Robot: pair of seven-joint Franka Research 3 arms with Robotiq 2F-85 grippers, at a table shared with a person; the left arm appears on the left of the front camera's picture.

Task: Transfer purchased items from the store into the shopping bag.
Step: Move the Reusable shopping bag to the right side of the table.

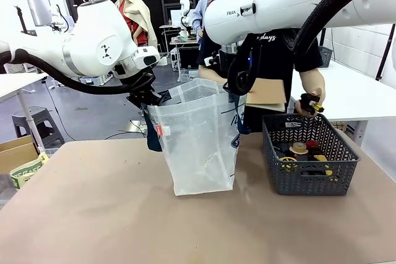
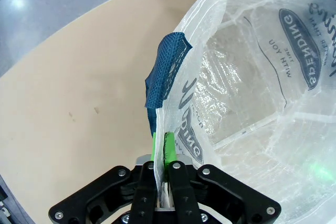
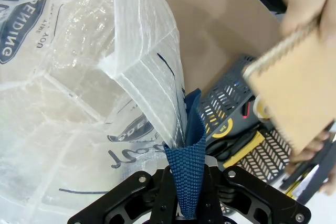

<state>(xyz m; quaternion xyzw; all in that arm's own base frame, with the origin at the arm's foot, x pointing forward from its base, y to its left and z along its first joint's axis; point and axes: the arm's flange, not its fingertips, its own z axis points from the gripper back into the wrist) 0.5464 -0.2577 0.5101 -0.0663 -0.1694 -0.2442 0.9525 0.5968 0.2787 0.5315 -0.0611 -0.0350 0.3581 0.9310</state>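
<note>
The shopping bag (image 1: 198, 140), translucent white with navy straps, stands open mid-table. My left gripper (image 1: 151, 99) is shut on its left rim (image 2: 160, 148), beside a navy strap (image 2: 165, 72). At the right rim, my right gripper (image 1: 236, 94) is shut on the bag's rim and strap (image 3: 189, 182). Together they hold the mouth (image 3: 63, 87) wide. A person behind the bag holds a flat tan packet (image 1: 266, 93) with a spiral edge (image 3: 294, 93) in one hand, near the bag's right side. The other hand holds a small dark and yellow item (image 1: 309, 102) above the store (image 1: 309, 162).
The dark grey basket (image 3: 231, 103) sits right of the bag and holds several small items, among them a tape roll (image 1: 299, 148). A cardboard box (image 1: 15, 153) stands off the table's left edge. A white table (image 1: 359, 94) lies behind at right. The front of the tan tabletop (image 1: 124, 227) is bare.
</note>
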